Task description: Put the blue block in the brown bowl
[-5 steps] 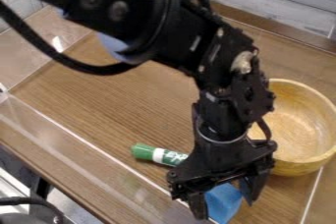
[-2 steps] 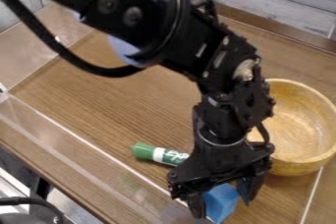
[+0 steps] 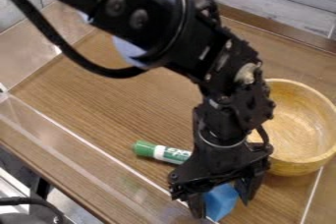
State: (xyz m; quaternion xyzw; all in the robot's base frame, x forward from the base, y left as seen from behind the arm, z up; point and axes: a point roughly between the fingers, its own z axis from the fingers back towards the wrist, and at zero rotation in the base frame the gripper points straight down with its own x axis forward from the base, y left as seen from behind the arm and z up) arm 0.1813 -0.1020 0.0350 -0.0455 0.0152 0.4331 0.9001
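Left of the gripper (image 3: 219,191), a green-and-white marker (image 3: 160,153) lies flat, its near end close to the left finger. Right and behind sits the brown bowl (image 3: 305,122), apart from the fingers. Gripper points straight down, jaws spread wide, straddling the blue block (image 3: 222,202) resting between them; contact cannot be judged. Wood-grain surface (image 3: 92,110); clear wall (image 3: 39,130) along its near-left edge.
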